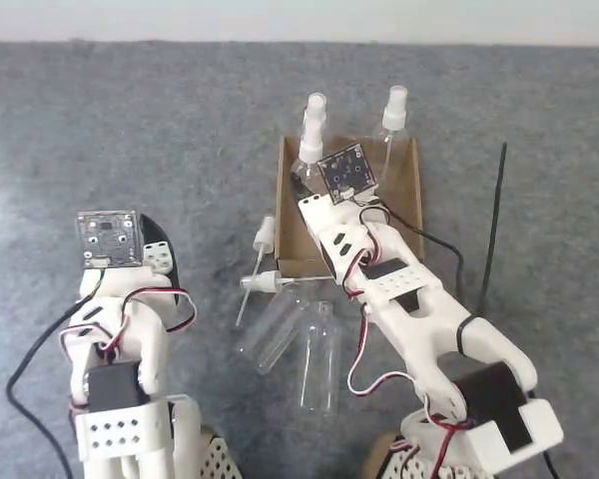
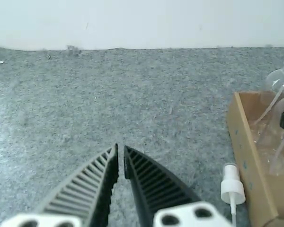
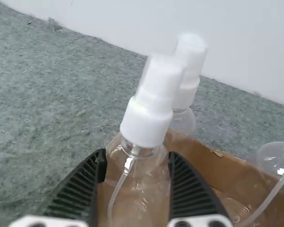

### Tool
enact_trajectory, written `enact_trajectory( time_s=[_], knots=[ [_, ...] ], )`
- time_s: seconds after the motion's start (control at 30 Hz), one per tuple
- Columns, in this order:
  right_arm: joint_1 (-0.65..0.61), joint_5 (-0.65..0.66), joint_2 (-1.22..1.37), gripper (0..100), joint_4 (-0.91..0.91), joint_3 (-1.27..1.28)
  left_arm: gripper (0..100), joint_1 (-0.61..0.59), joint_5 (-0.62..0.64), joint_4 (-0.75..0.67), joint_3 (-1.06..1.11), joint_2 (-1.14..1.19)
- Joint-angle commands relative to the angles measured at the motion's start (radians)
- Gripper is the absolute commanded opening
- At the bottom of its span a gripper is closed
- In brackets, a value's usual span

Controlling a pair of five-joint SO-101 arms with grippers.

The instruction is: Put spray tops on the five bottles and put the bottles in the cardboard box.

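Between the jaws of the right gripper (image 3: 136, 155), grasps a capped bottle (image 3: 137, 187), upright, long axis vertical, with the cardboard box (image 3: 206, 161) directly beneath. Holds the left gripper (image 2: 121, 149) pinched closed, empty, well apart.

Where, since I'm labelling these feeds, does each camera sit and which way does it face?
High view: fixed overhead, looking down on the grey carpeted table, both white arms, the brown cardboard box.
Left wrist view: on the left arm, facing the white wall over its shut black fingers.
Right wrist view: on the right arm, facing the box; its fingers grip a clear white-topped spray bottle.
Shared: high and left wrist views show a loose white spray top beside the box.
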Motion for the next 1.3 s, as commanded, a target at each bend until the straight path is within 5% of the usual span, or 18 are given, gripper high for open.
enact_trajectory(
  time_s=[0.0,0.63,0.93,1.27],
  knots=[
    [0.007,0.015,-0.013,1.1,-0.005,0.012,1,-0.003,0.014,-0.029,-0.007,-0.008],
    [0.007,0.017,-0.013,1.4,-0.015,0.018,1,-0.003,0.014,-0.031,-0.008,-0.008],
    [0.007,0.017,-0.013,15.0,-0.007,0.020,1,-0.003,0.014,-0.031,-0.008,-0.008],
    [0.005,0.017,-0.013,15.6,-0.007,0.020,1,-0.003,0.014,-0.031,-0.008,-0.008]
  ],
)
